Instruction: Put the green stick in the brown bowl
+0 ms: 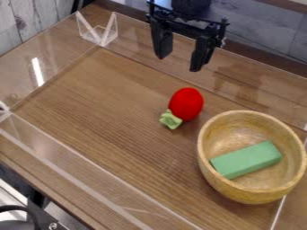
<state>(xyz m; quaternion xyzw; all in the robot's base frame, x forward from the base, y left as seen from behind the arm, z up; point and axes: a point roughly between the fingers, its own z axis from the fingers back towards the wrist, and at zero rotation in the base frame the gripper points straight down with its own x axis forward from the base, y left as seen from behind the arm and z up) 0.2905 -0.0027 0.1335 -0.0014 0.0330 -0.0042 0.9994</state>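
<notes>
The green stick (247,160), a flat light-green block, lies inside the brown bowl (214,135), tilted across its bottom. The tan wooden bowl stands at the right front of the table. My gripper (180,52) hangs high at the back, above and to the left of the bowl, well apart from it. Its two dark fingers (159,45) are spread open and hold nothing.
A red round object (185,101) with a small green stub (171,120) lies just left of the bowl. Clear acrylic walls (48,67) ring the wooden tabletop. A clear stand (96,29) sits at the back left.
</notes>
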